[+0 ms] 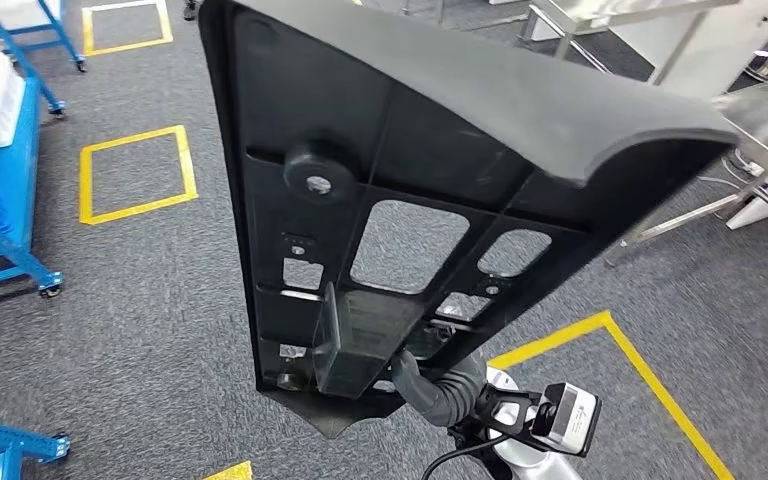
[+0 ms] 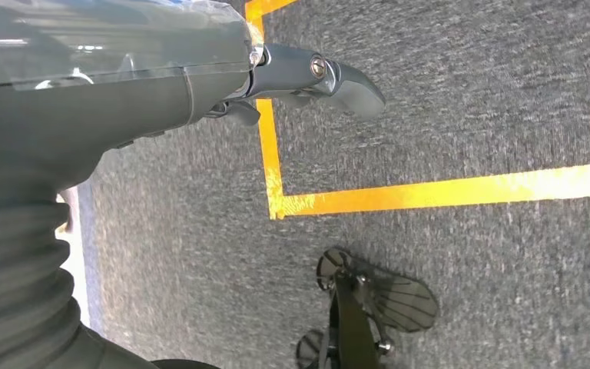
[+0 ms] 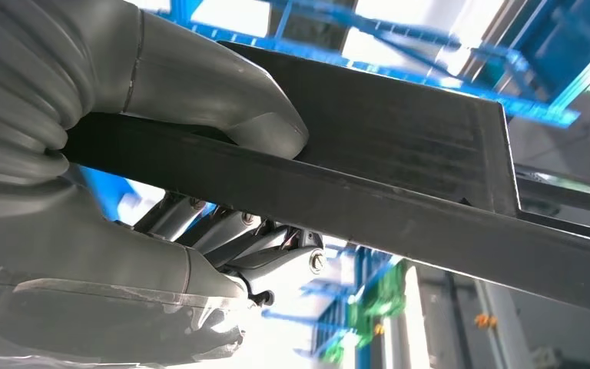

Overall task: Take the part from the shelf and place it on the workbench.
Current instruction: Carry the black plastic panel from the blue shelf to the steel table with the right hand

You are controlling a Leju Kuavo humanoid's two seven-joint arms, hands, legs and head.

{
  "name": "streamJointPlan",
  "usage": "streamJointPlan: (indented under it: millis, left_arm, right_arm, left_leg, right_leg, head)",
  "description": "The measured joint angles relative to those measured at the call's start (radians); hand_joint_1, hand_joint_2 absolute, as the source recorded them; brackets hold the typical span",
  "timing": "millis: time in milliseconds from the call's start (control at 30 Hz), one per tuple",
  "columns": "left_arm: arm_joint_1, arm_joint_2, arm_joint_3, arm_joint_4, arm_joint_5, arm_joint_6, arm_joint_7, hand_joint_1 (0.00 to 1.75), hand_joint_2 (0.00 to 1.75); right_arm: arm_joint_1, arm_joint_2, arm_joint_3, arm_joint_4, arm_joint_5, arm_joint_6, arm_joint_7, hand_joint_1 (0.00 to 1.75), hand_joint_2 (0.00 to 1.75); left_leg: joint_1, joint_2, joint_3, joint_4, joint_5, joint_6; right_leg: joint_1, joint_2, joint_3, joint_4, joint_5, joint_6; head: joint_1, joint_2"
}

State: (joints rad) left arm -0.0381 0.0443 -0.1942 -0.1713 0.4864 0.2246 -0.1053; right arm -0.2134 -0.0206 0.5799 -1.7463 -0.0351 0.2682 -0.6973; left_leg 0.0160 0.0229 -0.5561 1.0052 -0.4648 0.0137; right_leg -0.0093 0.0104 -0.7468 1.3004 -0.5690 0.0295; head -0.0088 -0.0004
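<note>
Black plastic part (image 1: 400, 170) sits closest to the head camera, carried aloft over grey carpet marked with yellow tape squares (image 1: 135, 175). Ribbed underside faces the lens; cut-out windows and a round boss visible. Its long axis runs from the narrow lower end near the robot's body up and away, widening toward a curved lip at the far end. Right robot hand (image 1: 438, 385) grips the narrow lower end from beneath, so the whole part stands out above and ahead of it, with the wrist camera block just beside. Metal-framed surface (image 1: 760, 110) shows at the upper right, beyond the part's wide end; judged the likely workbench, lying to the right and ahead, hence the right arm is the one placed to reach it. Blue shelving (image 1: 0, 140) stands at the left, well apart from the part. Left wrist view: left robot hand (image 2: 307, 81) hangs over the carpet and a yellow tape corner, holding nothing; one finger juts out, the others curl in, so cannot tell whether it counts as apart or together. Right wrist view: right robot hand (image 3: 161, 177) is clamped on the part's flat edge (image 3: 399, 177), thumb (image 3: 223, 100) pressed on one face, darker fingers (image 3: 230, 238) on the opposite face; blue racking blurred behind.
</note>
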Motion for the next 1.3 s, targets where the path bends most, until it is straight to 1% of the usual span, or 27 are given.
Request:
streamJointPlan:
  millis: [33, 67, 133, 167, 233, 300, 367, 400, 433, 500, 533, 567, 600, 667, 733, 800, 833, 900, 933, 967, 1000, 1033, 1067, 1100, 1167, 1233, 1300]
  left_arm:
    - [0.0, 0.0, 0.0, 0.0, 0.0, 0.0, 0.0, 0.0, 1.75]
    - [0.0, 0.0, 0.0, 0.0, 0.0, 0.0, 0.0, 0.0, 1.75]
    - [-0.001, -0.002, 0.0, 0.0, -0.001, 0.0, 0.0, 0.0, 1.75]
    - [-0.002, -0.003, 0.0, 0.0, -0.002, -0.001, 0.0, 0.0, 1.75]
    - [-0.002, -0.004, 0.0, 0.0, -0.005, -0.004, 0.0, 0.0, 1.75]
    - [-0.004, -0.004, 0.0, 0.0, -0.007, -0.008, 0.0, 0.0, 1.75]
    - [-0.006, -0.005, 0.0, 0.0, -0.007, -0.011, -0.001, 0.0, 1.75]
    - [-0.006, -0.006, 0.0, 0.0, -0.008, -0.012, -0.001, 0.0, 1.75]
    - [-0.005, -0.007, -0.001, 0.0, -0.009, -0.013, 0.0, 0.0, 1.75]
    - [-0.003, -0.008, -0.001, 0.0, -0.013, -0.012, 0.002, 0.0, 1.75]
    - [-0.002, -0.008, -0.001, 0.0, -0.015, -0.011, 0.004, 0.0, 1.75]
    - [-0.001, -0.008, -0.001, 0.0, -0.017, -0.01, 0.007, 0.0, 1.75]
    - [0.0, -0.008, -0.001, 0.0, -0.019, -0.01, 0.009, 0.0, 1.75]
    - [0.001, -0.008, -0.002, 0.0, -0.021, -0.009, 0.012, 0.0, 1.75]
    - [-0.001, -0.008, -0.002, 0.001, -0.025, -0.01, 0.013, 0.0, 1.75]
    - [-0.006, -0.009, -0.003, 0.001, -0.028, -0.01, 0.015, 0.0, 1.75]
    - [-0.008, -0.009, -0.003, 0.001, -0.028, -0.01, 0.016, 0.0, 1.75]
    - [-0.008, -0.01, -0.003, 0.001, -0.028, -0.01, 0.017, 0.0, 1.75]
    - [-0.007, -0.01, -0.003, 0.001, -0.028, -0.01, 0.018, 0.0, 1.75]
    - [-0.005, -0.01, -0.004, 0.001, -0.029, -0.011, 0.017, 0.0, 1.75]
    - [-0.004, -0.01, -0.004, 0.001, -0.03, -0.011, 0.017, 0.0, 1.75]
    - [-0.004, -0.01, -0.004, 0.001, -0.032, -0.012, 0.016, 0.0, 1.75]
    - [-0.004, -0.01, -0.005, 0.001, -0.033, -0.012, 0.014, 0.0, 1.75]
    - [-0.005, -0.01, -0.005, 0.001, -0.035, -0.012, 0.012, 0.0, 1.75]
    - [-0.006, -0.01, -0.007, 0.001, -0.035, -0.013, 0.008, 0.0, 1.75]
    - [-0.007, -0.01, -0.007, 0.001, -0.034, -0.015, 0.006, 0.0, 1.75]
    - [-0.009, -0.01, -0.007, 0.001, -0.035, -0.016, 0.004, 0.0, 1.75]
  right_arm:
    - [0.0, 0.0, 0.0, 0.003, 0.0, 0.0, 0.0, 1.75, 1.75]
    - [0.0, 0.0, 0.0, 0.005, 0.0, -0.001, 0.0, 1.75, 1.75]
    - [-0.004, 0.0, 0.0, 0.007, 0.0, -0.002, 0.0, 1.75, 1.75]
    - [-0.008, 0.0, -0.001, 0.007, 0.0, -0.002, 0.0, 1.75, 1.75]
    - [-0.017, 0.001, -0.005, 0.003, -0.001, 0.001, 0.0, 1.75, 1.75]
    - [-0.025, 0.001, -0.013, -0.006, 0.0, 0.005, 0.0, 1.75, 1.75]
    - [-0.037, 0.002, -0.019, -0.015, 0.0, 0.004, -0.001, 1.75, 1.75]
    - [-0.044, 0.003, -0.02, -0.018, -0.001, 0.003, -0.001, 1.75, 1.75]
    - [-0.05, 0.004, -0.022, -0.019, -0.002, 0.002, -0.002, 1.75, 1.75]
    - [-0.055, 0.005, -0.026, -0.019, -0.002, 0.004, -0.002, 1.75, 1.75]
    - [-0.055, 0.005, -0.032, -0.019, -0.001, 0.01, -0.001, 1.75, 1.75]
    - [-0.055, 0.005, -0.037, -0.019, 0.0, 0.017, -0.001, 1.75, 1.75]
    - [-0.055, 0.005, -0.044, -0.019, 0.001, 0.022, 0.0, 1.75, 1.75]
    - [-0.056, 0.005, -0.053, -0.019, -0.002, 0.023, 0.0, 1.75, 1.75]
    - [-0.056, 0.005, -0.058, -0.019, -0.006, 0.018, 0.0, 1.75, 1.75]
    - [-0.056, 0.005, -0.06, -0.018, -0.009, 0.016, 0.0, 1.75, 1.75]
    - [-0.056, 0.005, -0.061, -0.018, -0.009, 0.016, 0.0, 1.75, 1.75]
    - [-0.058, 0.005, -0.062, -0.018, -0.01, 0.014, 0.0, 1.75, 1.75]
    - [-0.059, 0.005, -0.063, -0.018, -0.01, 0.012, 0.0, 1.75, 1.75]
    - [-0.059, 0.005, -0.063, -0.017, -0.01, 0.008, 0.0, 1.75, 1.75]
    - [-0.059, 0.005, -0.063, -0.015, -0.01, 0.003, 0.0, 1.75, 1.75]
    - [-0.058, 0.005, -0.063, -0.013, -0.01, -0.002, 0.0, 1.75, 1.75]
    - [-0.057, 0.005, -0.063, -0.011, -0.01, -0.007, 0.0, 1.75, 1.75]
    - [-0.055, 0.005, -0.063, -0.011, -0.009, -0.013, 0.0, 1.75, 1.75]
    - [-0.054, 0.005, -0.063, -0.011, -0.008, -0.023, 0.0, 1.75, 1.75]
    - [-0.052, 0.005, -0.064, -0.013, -0.01, -0.031, 0.0, 1.75, 1.75]
    - [-0.048, 0.004, -0.066, -0.015, -0.012, -0.035, 0.0, 1.75, 1.75]
  left_leg:
    - [-0.001, 0.012, 0.001, 0.0, -0.002, 0.0]
    - [-0.001, 0.023, 0.003, 0.0, -0.004, -0.002]
    - [-0.002, 0.042, 0.012, 0.0, -0.01, -0.007]
    - [-0.004, 0.051, 0.015, 0.001, -0.013, -0.012]
    - [-0.007, 0.068, 0.02, 0.001, -0.018, -0.022]
    - [-0.007, 0.079, 0.024, -0.001, -0.023, -0.032]
    - [-0.004, 0.046, 0.018, 0.026, -0.046, -0.04]
    - [-0.002, 0.021, -0.001, 0.07, -0.072, -0.042]
    - [-0.002, -0.001, -0.03, 0.132, -0.103, -0.043]
    - [-0.002, -0.013, -0.097, 0.261, -0.15, -0.045]
    - [-0.002, -0.014, -0.114, 0.285, -0.146, -0.045]
    - [-0.001, -0.015, -0.113, 0.271, -0.123, -0.045]
    - [-0.001, -0.02, -0.096, 0.222, -0.085, -0.043]
    - [0.003, -0.057, -0.04, 0.087, -0.019, -0.039]
    - [0.004, -0.087, -0.01, 0.017, -0.001, -0.033]
    - [0.002, -0.076, -0.008, 0.011, -0.002, -0.024]
    - [0.002, -0.065, -0.006, 0.007, 0.001, -0.018]
    - [0.003, -0.041, -0.002, -0.002, 0.005, -0.004]
    - [0.001, -0.029, -0.001, -0.003, 0.005, 0.0]
    - [-0.002, -0.017, -0.001, -0.003, 0.004, 0.003]
    - [-0.004, -0.005, -0.002, -0.003, 0.003, 0.005]
    - [-0.006, 0.008, -0.002, -0.003, 0.002, 0.005]
    - [-0.007, 0.019, -0.001, -0.002, 0.001, 0.005]
    - [-0.008, 0.03, 0.0, -0.002, -0.001, 0.004]
    - [-0.01, 0.049, 0.005, -0.002, -0.005, -0.002]
    - [-0.012, 0.066, 0.011, -0.002, -0.01, -0.011]
    - [-0.012, 0.083, 0.017, -0.005, -0.014, -0.022]
  right_leg:
    - [-0.002, -0.003, -0.005, 0.007, 0.008, 0.001]
    - [-0.003, -0.007, 0.012, -0.026, 0.033, 0.0]
    - [0.001, -0.04, 0.087, -0.17, 0.096, -0.008]
    - [0.006, -0.056, 0.119, -0.23, 0.115, -0.014]
    - [0.016, -0.07, 0.142, -0.28, 0.123, -0.025]
    - [0.015, -0.047, 0.141, -0.284, 0.127, -0.036]
    - [0.009, -0.027, 0.147, -0.295, 0.132, -0.047]
    - [0.006, -0.018, 0.15, -0.299, 0.134, -0.052]
    - [0.007, -0.008, 0.151, -0.3, 0.134, -0.056]
    - [0.009, 0.015, 0.152, -0.299, 0.133, -0.058]
    - [0.01, 0.028, 0.153, -0.298, 0.133, -0.059]
    - [0.01, 0.041, 0.154, -0.298, 0.132, -0.058]
    - [0.01, 0.055, 0.156, -0.296, 0.132, -0.056]
    - [0.009, 0.078, 0.156, -0.289, 0.128, -0.049]
    - [0.008, 0.097, 0.148, -0.283, 0.127, -0.037]
    - [0.005, 0.115, 0.142, -0.284, 0.132, -0.024]
    - [0.006, 0.109, 0.139, -0.281, 0.129, -0.019]
    - [0.008, 0.064, 0.113, -0.226, 0.097, -0.012]
    - [0.008, 0.033, 0.085, -0.168, 0.068, -0.01]
    - [0.006, 0.014, 0.05, -0.1, 0.037, -0.007]
    - [0.003, 0.004, 0.019, -0.04, 0.016, -0.006]
    - [0.002, 0.0, 0.001, -0.007, 0.01, -0.005]
    - [0.001, -0.004, 0.005, -0.015, 0.023, -0.006]
    - [0.002, -0.01, 0.028, -0.058, 0.049, -0.008]
    - [0.008, -0.043, 0.106, -0.2, 0.106, -0.016]
    - [0.018, -0.066, 0.148, -0.281, 0.124, -0.027]
    - [0.023, -0.051, 0.149, -0.29, 0.123, -0.036]
  head:
    - [0.0, 0.0]
    - [0.0, 0.0]
    - [0.0, 0.0]
    - [0.0, 0.0]
    - [0.0, 0.0]
    - [0.0, 0.0]
    - [0.0, 0.0]
    - [0.0, 0.0]
    - [0.0, 0.0]
    - [0.0, 0.0]
    - [0.0, 0.0]
    - [0.0, 0.0]
    - [0.0, 0.0]
    - [0.0, 0.0]
    - [0.0, 0.0]
    - [0.0, 0.0]
    - [0.0, 0.0]
    - [0.0, 0.0]
    - [0.0, 0.0]
    - [0.0, 0.0]
    - [0.0, 0.0]
    - [0.0, 0.0]
    - [0.0, 0.0]
    - [0.0, 0.0]
    - [0.0, 0.0]
    - [0.0, 0.0]
    - [0.0, 0.0]
